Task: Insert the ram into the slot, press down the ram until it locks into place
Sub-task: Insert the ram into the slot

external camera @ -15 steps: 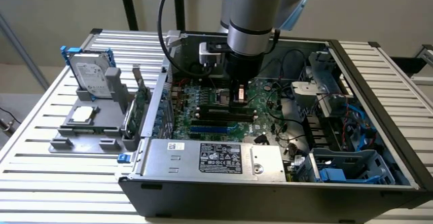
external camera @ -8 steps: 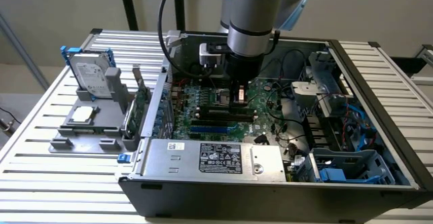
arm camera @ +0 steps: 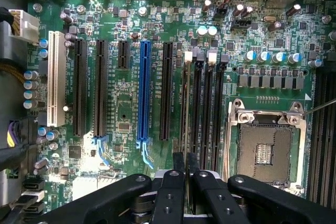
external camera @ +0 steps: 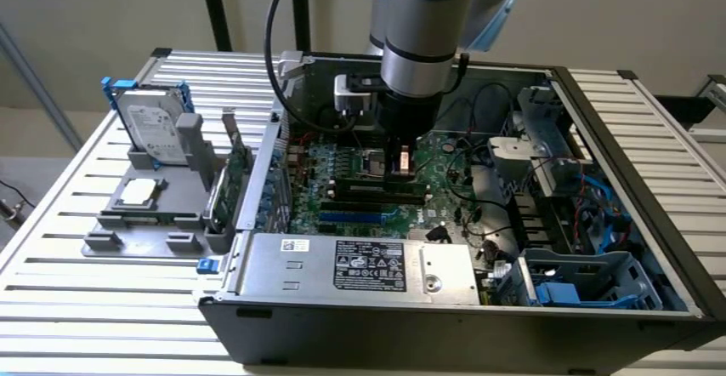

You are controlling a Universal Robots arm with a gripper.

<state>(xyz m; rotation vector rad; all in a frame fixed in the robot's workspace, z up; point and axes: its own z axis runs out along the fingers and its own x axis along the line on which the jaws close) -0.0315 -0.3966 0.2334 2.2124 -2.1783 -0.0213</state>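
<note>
A grey and pale-blue robot arm reaches down into an open black computer case point(external camera: 454, 333) on a slatted metal table point(external camera: 114, 308). Its black gripper point(external camera: 397, 162) hangs low over the green motherboard point(external camera: 335, 172). The silver power supply box point(external camera: 363, 261) wears a black label and a small white sticker, and the silver hard drive point(external camera: 153, 125) outside the case has a white one. None of that print can be read from here. Under the gripper, the dark green ram stick point(external camera: 372, 189) lies along the black sockets.

From the wrist, the ram shows edge-on point(arm camera: 185, 108) as a thin dark strip. It stands in the long black memory slot point(arm camera: 188, 59), the one of four parallel sockets lying nearest the long blue slot point(arm camera: 144, 93). The gripper point(arm camera: 186, 157) has its jaws pinched in on the ram's upper edge. Tiny white lettering beside the slots is illegible. I cannot tell whether the end clips have caught.
</note>
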